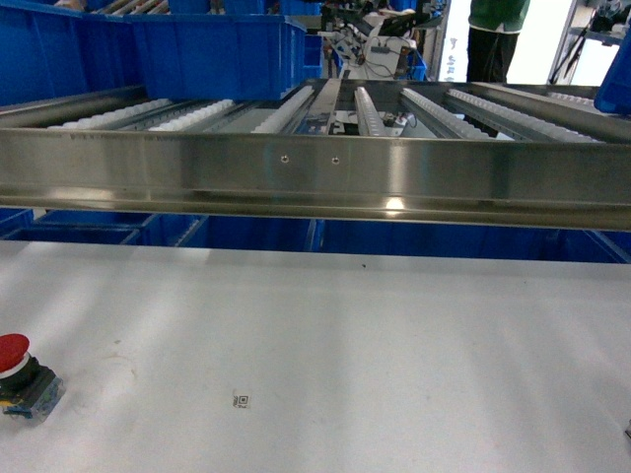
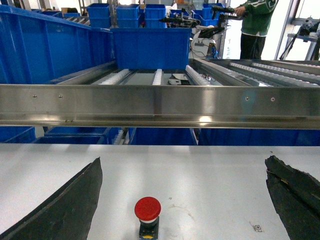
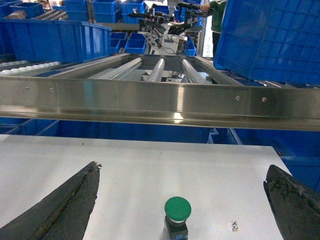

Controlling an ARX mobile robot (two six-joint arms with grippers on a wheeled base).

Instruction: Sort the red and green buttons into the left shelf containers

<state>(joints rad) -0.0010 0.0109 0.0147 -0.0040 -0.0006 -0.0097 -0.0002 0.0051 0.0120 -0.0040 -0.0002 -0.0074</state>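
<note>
Red button (image 2: 148,209) on table (image 2: 210,175) between spread left fingers (image 2: 60,210), green button (image 3: 177,209) between spread right fingers (image 3: 62,207)

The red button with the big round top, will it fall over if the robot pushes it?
Probably, if pushed high: the red button has a wide cap over a narrower body, so it looks top-heavy. It looks stiff, not squishy. Lying on its side, the round cap might let it roll.

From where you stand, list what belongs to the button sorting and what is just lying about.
Job:
red mushroom-capped push-button
green-topped push-button
large deep blue plastic bin on the left rollers

Lying about:
small printed code sticker
steel roller rack rail
standing person
</note>
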